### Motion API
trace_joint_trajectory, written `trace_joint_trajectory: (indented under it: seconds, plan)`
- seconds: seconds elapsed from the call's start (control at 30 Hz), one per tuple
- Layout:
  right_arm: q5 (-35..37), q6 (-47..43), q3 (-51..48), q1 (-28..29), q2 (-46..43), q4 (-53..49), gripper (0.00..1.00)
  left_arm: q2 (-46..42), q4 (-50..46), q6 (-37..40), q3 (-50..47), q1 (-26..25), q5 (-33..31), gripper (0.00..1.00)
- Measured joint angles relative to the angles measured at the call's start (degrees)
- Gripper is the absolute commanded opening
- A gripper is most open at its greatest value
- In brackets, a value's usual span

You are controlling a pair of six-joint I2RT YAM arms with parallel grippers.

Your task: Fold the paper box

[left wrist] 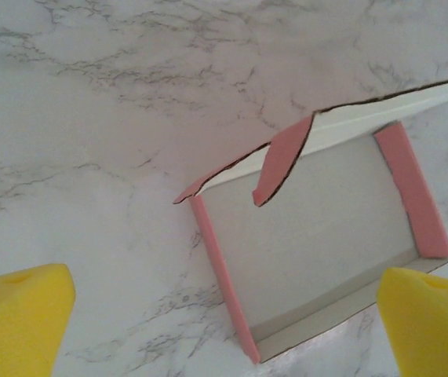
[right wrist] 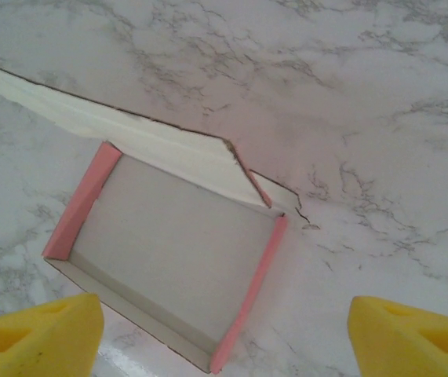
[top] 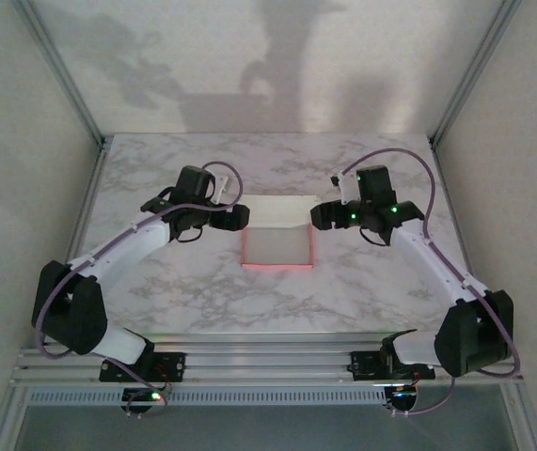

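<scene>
Pink-walled paper box (top: 277, 246), half folded, on marble table (top: 174, 282)

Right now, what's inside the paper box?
Nothing: the paper box holds just its bare greyish floor between pink side walls. A pink tab leans over one corner, hiding the small patch of floor beneath it.

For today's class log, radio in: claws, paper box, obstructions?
Left claw open, right claw open, both empty. Paper box: side walls up, lid flap unfolded. Nothing blocking.
</scene>
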Motion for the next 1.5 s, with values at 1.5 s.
trace_joint_trajectory:
  seconds: [1.5]
  plan:
    - [1.1,-14.1,20.5,-0.5,20.9,-15.0,0.56,11.5,-8.6,10.4,14.8,1.6,10.1,0.74]
